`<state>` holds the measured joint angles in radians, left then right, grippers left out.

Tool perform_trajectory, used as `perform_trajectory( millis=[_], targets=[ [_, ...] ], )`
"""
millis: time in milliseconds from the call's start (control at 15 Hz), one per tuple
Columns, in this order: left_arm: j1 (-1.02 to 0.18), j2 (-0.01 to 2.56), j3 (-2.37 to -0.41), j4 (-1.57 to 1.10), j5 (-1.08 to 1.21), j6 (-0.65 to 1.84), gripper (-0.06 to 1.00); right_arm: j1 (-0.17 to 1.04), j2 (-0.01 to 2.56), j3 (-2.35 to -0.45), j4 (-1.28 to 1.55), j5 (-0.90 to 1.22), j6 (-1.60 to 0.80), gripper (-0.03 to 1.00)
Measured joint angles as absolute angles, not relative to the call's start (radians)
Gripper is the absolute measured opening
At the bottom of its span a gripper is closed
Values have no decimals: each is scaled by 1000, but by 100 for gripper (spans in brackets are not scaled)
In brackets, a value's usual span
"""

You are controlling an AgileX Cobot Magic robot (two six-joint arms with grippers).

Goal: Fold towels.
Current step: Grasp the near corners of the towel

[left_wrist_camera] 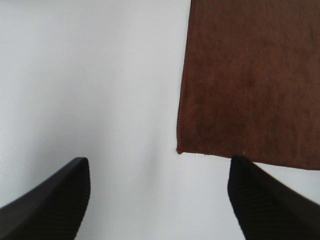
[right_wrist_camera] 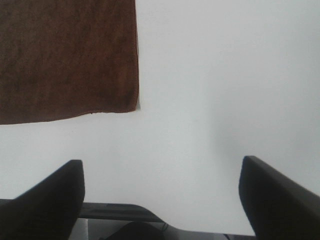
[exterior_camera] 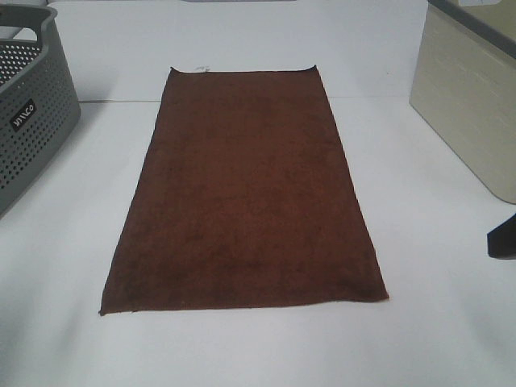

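Observation:
A dark reddish-brown towel point(exterior_camera: 246, 193) lies flat and unfolded on the white table, long side running from near to far, with a small white tag point(exterior_camera: 196, 68) at its far short edge. My left gripper point(left_wrist_camera: 157, 192) is open and empty above the bare table, just off the towel's near-left corner point(left_wrist_camera: 180, 150). My right gripper point(right_wrist_camera: 160, 192) is open and empty above the bare table, just off the towel's near-right corner point(right_wrist_camera: 136, 107). In the exterior view only a dark bit of the right arm point(exterior_camera: 504, 238) shows at the right edge.
A grey perforated basket point(exterior_camera: 28, 105) stands at the far left of the white table point(exterior_camera: 435, 322). A beige bin point(exterior_camera: 472, 97) stands at the far right.

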<state>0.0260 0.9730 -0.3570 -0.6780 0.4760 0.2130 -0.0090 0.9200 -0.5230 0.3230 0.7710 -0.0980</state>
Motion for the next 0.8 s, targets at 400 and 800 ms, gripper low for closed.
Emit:
perform_trajectory(
  millis=[400, 800],
  targets=[
    [26, 1419, -497, -1028, 534, 593, 73, -9, 1250, -524, 575, 610, -334, 78],
    [25, 1660, -555, -1276, 581, 862, 73, -9, 1534, -645, 828, 601, -628, 77]
  ],
)
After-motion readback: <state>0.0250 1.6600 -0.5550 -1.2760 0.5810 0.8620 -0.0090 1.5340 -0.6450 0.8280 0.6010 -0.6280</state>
